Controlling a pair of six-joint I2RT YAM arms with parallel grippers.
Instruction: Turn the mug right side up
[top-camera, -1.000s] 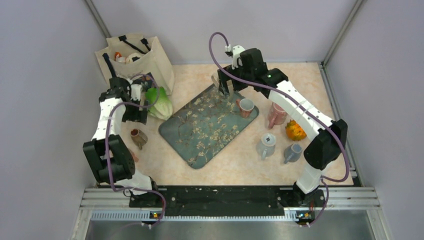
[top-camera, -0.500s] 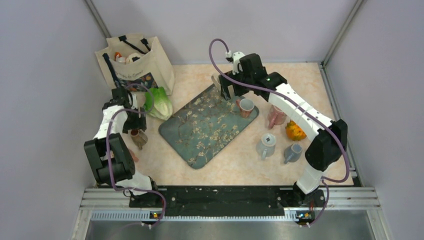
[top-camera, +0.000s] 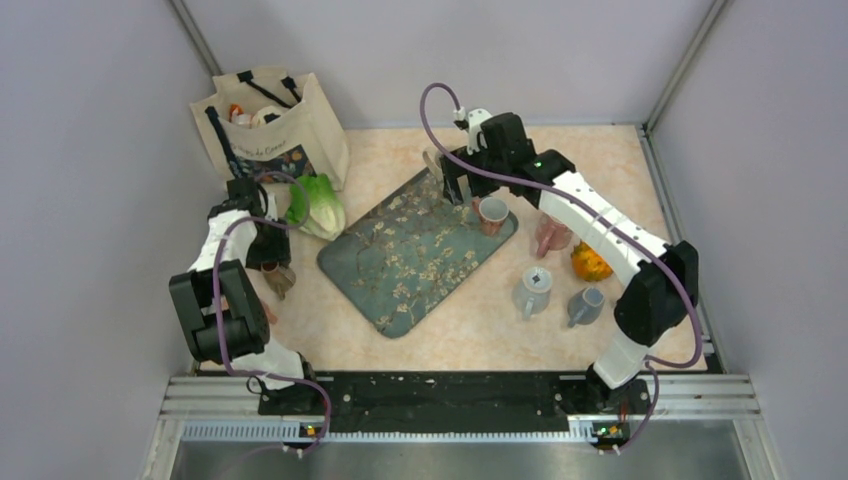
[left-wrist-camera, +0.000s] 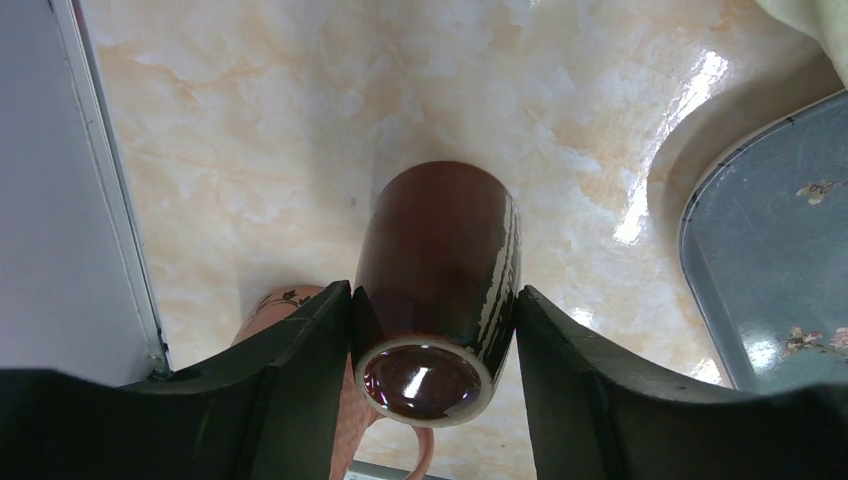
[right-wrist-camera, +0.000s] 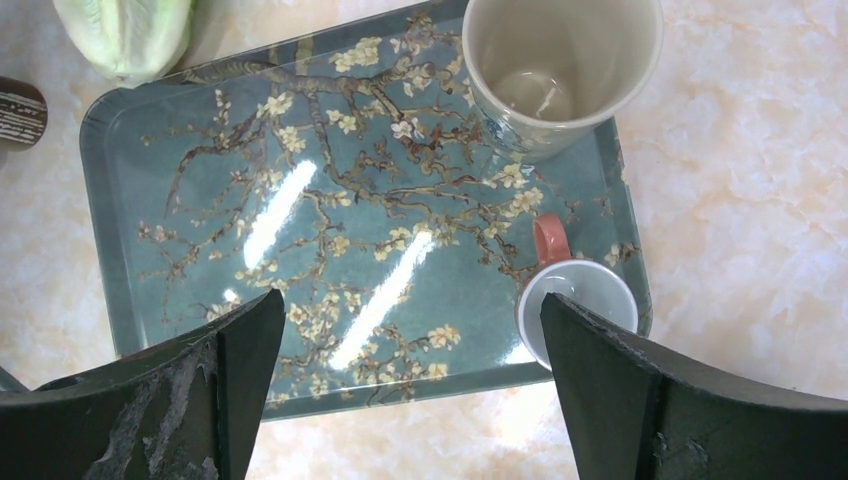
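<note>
A brown glazed mug (left-wrist-camera: 440, 270) rests at the table's left side with its base turned toward the left wrist camera and its mouth facing away. In the top view the mug (top-camera: 279, 278) sits just under my left gripper (top-camera: 268, 262). My left gripper (left-wrist-camera: 432, 380) has one finger against each side of the mug's body, shut on it. My right gripper (top-camera: 452, 185) hangs open and empty over the far end of the floral tray (top-camera: 400, 270); in the right wrist view the gripper (right-wrist-camera: 410, 400) is above the tray's edge.
A pink floral mug (left-wrist-camera: 285, 310) lies beside my left finger, near the wall. On the tray (right-wrist-camera: 300, 200) stand a cream mug (right-wrist-camera: 560, 60) and a small pink cup (right-wrist-camera: 580, 300). A cabbage (top-camera: 318, 205), a tote bag (top-camera: 270, 120), and other mugs (top-camera: 533, 290) are around.
My left gripper has moved toward the near side and come down over the brown mug, its fingers now on it. The right gripper has shifted slightly above the tray.
</note>
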